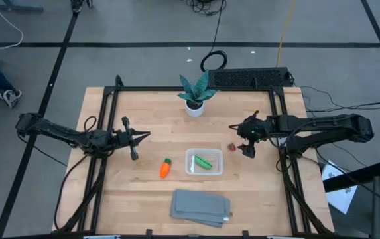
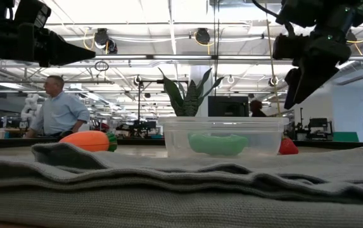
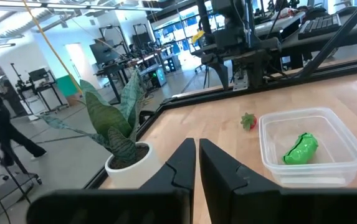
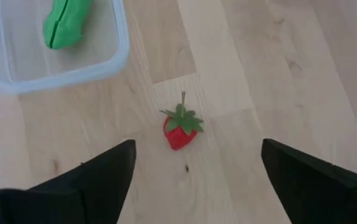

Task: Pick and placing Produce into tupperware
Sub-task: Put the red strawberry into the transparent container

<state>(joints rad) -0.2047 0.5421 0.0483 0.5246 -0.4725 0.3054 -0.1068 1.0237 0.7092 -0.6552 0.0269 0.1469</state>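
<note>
Both arms are dark, nearly black, built of slim jointed segments with rounder housings at the joints. Black cables trail from each arm's base along the table's [image 1: 110,192] black frame. The left gripper [image 1: 135,137] ends in two thin tapered black fingers. The right gripper [image 1: 241,137] carries blunt, wedge-shaped matte black fingers [image 4: 106,177] and a small light glint near its wrist.
</note>
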